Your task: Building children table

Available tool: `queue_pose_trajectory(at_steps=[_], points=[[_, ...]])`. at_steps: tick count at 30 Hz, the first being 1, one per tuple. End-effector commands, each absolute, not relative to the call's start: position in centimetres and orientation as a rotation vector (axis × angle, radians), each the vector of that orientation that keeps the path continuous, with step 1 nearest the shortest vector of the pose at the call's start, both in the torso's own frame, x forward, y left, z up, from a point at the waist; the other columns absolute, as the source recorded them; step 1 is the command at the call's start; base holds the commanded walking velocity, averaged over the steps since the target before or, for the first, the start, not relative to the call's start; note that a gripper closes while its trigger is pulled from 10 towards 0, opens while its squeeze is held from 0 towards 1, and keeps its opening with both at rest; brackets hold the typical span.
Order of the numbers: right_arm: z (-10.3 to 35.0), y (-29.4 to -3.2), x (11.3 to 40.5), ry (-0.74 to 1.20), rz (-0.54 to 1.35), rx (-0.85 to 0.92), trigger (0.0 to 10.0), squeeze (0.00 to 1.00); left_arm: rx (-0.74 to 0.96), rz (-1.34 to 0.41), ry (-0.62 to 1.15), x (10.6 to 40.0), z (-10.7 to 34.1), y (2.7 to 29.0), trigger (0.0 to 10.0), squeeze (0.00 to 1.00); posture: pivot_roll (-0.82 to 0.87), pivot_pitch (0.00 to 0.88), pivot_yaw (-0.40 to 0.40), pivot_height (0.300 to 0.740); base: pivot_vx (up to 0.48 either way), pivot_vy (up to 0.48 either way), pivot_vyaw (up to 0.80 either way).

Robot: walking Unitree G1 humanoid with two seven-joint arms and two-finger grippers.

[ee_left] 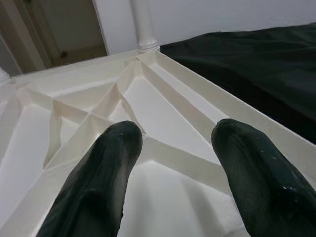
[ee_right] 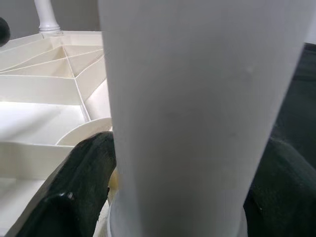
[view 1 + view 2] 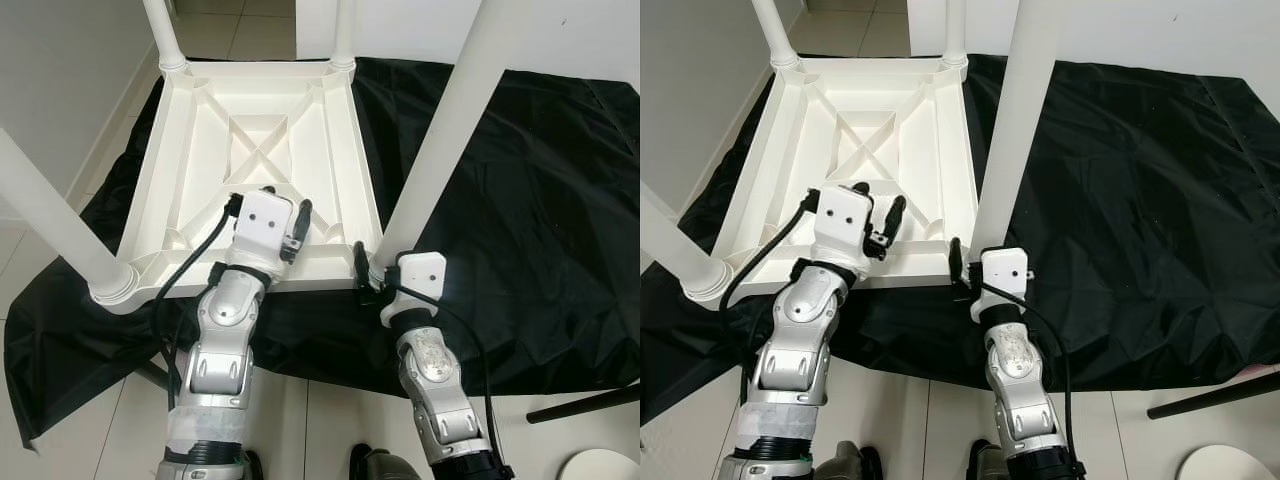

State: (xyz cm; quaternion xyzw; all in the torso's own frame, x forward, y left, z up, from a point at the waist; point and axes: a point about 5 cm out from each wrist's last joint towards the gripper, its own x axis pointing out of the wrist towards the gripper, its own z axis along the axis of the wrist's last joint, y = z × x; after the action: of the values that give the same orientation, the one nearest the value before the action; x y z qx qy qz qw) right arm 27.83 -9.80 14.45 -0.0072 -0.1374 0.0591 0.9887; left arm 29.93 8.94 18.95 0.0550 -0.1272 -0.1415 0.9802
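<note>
A white plastic children's table [image 3: 165, 150] lies upside down on a black cloth, its ribbed underside facing up. Legs stand in the far left [image 3: 163, 35], far right [image 3: 343, 35] and near left [image 3: 50, 220] corners. The near right leg [image 3: 450, 120] rises from its corner socket, and my right gripper [image 3: 378, 268] is shut on its base, with a finger on each side [image 2: 84, 187]. My left gripper [image 3: 268, 200] hovers open over the underside near the table's near rim, its fingers [image 1: 98, 182] apart with nothing between them.
The black cloth [image 3: 520, 200] covers a raised work table, to the right of and under the children's table. A grey wall [image 3: 60, 80] runs close along the left. A black rod [image 3: 585, 402] and a white round object [image 3: 600, 465] lie on the tiles at the near right.
</note>
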Motion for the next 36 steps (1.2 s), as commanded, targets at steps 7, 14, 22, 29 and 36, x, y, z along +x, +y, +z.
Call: queue_pose_trajectory(at_steps=[7, 14, 22, 29, 36], points=[[14.2, -9.5, 27.9, -0.269, 0.132, -0.013, 10.0, 0.00, 0.024, -0.216, -0.111, 27.9, 14.9, 8.2, 10.0, 0.00, -0.02, 0.146, 0.011, 0.740, 0.000, 0.000, 0.00], [14.2, -9.6, 27.9, -0.268, 0.128, -0.015, 10.0, 0.00, 0.029, -0.228, -0.109, 27.7, 14.7, 8.0, 10.0, 0.00, -0.04, 0.148, 0.016, 0.740, 0.000, 0.000, 0.00], [14.5, -10.0, 27.8, -0.279, 0.131, -0.028, 10.0, 0.00, 0.034, -0.217, -0.105, 27.6, 14.6, 7.9, 10.0, 0.00, -0.05, 0.162, -0.004, 0.740, 0.000, 0.000, 0.00], [14.7, -10.0, 27.8, -0.285, 0.139, -0.033, 10.0, 0.00, 0.064, -0.198, -0.097, 27.3, 14.5, 8.4, 10.0, 0.00, -0.05, 0.166, -0.013, 0.740, 0.000, 0.000, 0.00], [14.8, -10.3, 27.8, -0.285, 0.132, -0.037, 10.0, 0.00, 0.059, -0.176, -0.083, 27.0, 14.1, 8.8, 10.0, 0.00, -0.05, 0.177, -0.009, 0.740, 0.000, 0.000, 0.00]])
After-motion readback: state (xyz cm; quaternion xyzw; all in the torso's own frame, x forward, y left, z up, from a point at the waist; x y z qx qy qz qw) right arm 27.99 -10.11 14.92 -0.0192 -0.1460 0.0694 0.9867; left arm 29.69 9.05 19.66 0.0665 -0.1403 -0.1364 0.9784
